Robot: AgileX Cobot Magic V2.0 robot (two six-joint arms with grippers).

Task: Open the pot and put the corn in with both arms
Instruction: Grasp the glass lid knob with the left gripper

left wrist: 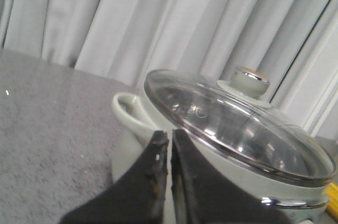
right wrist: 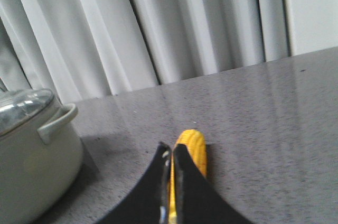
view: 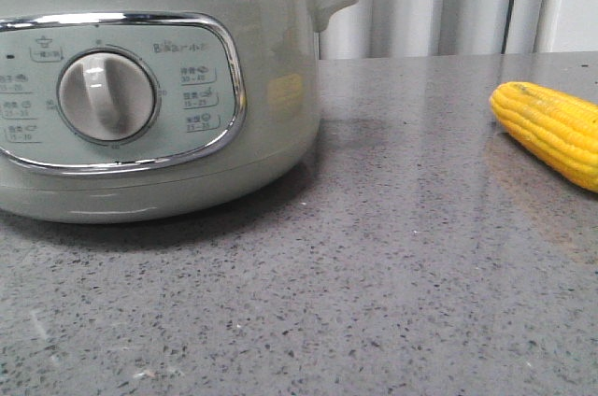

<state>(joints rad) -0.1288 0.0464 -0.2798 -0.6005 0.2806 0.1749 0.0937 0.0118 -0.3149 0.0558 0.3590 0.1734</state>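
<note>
The pot (view: 154,88) sits toward the left edge of the grey speckled surface (view: 374,275), its control dial facing the front edge, so the panel is readable and the top is free to be reached from above. Its glass lid (left wrist: 232,123) is seated flat on the steel rim, with the knob (left wrist: 251,80) standing upright in the middle: the obvious place to take hold, and the pot is not yet opened.

The corn (view: 551,130) lies on its side near the right edge, well apart from the pot, which puts it in front of the right arm.

The left tool (left wrist: 170,145) has its fingers pressed nearly together, holding nothing, and hangs beside the pot, short of the knob. The right tool (right wrist: 172,155) is likewise closed and empty, poised over the near end of the corn. Each would need to spread before grasping.
</note>
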